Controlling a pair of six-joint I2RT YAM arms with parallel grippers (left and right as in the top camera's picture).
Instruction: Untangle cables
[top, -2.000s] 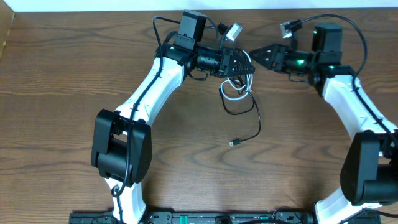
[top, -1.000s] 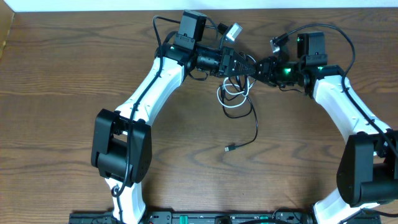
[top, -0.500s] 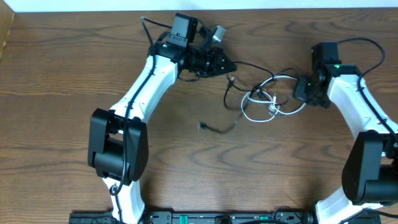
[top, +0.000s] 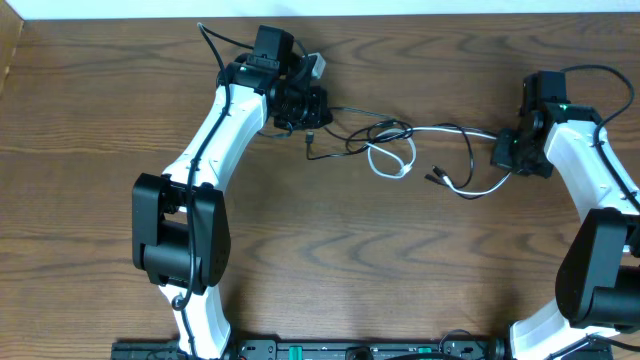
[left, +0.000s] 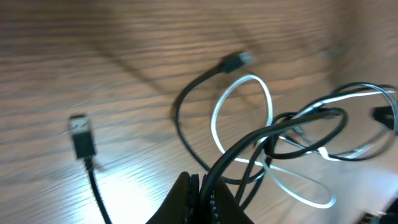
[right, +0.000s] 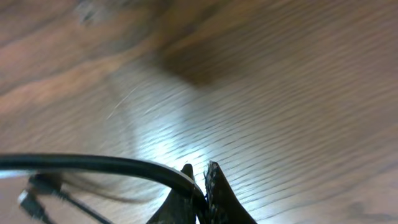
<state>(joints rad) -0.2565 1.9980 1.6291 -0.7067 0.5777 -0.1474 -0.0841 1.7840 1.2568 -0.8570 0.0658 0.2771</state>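
Now the two arms stand well apart, where two seconds ago their tips nearly met at the top centre with the cables (top: 385, 130) hanging between them in one small bunched coil. A second ago they were close together over that coil, and half a second ago they had begun to part. That pull has dragged the bundle out into a long strand lying across the worktop (top: 100, 200) from one arm to the other. The left fingers (left: 185, 200) are pinched narrow on the black cable (left: 245, 149), which rises straight out of them in the wrist view. The right fingers (right: 219, 194) are likewise closed on a strand, though it looks dark there and I cannot tell for sure which cable it is. The stretch has opened most of the coil: one black plug (left: 81, 134) lies free just beside the left arm and another plug (top: 437, 177) lies loose nearer the right arm. Even so, the white cable (top: 398, 174) keeps a loop near the middle, and the black one crosses through or over it there, so I judge the job only partly done; that central crossing is what remains to be worked apart
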